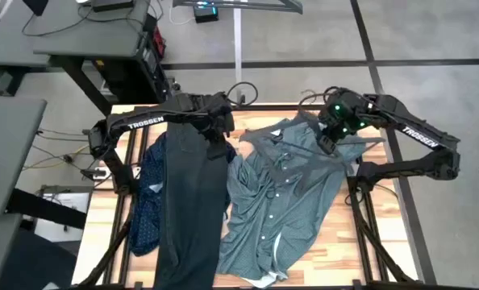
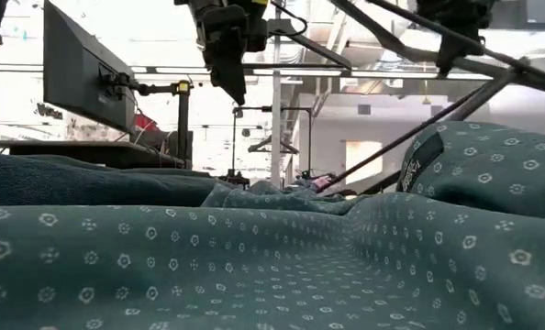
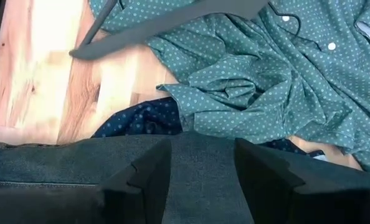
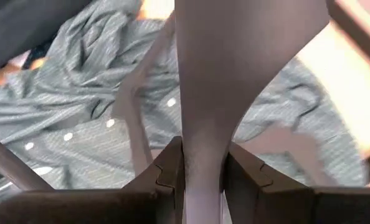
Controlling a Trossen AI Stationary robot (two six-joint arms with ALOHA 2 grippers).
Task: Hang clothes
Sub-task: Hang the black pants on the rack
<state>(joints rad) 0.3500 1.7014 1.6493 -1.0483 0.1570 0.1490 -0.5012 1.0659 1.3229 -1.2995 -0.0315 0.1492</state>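
Teal shirt spread limp on the table beside heavier dark jeans, best taken at collar or shoulders; beyond, right gripper clamps a hanger, left gripper parted over the jeans.

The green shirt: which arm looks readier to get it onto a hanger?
The right. Its claw is shut on a hanger directly above the green shirt; the left claw hangs open over the jeans.
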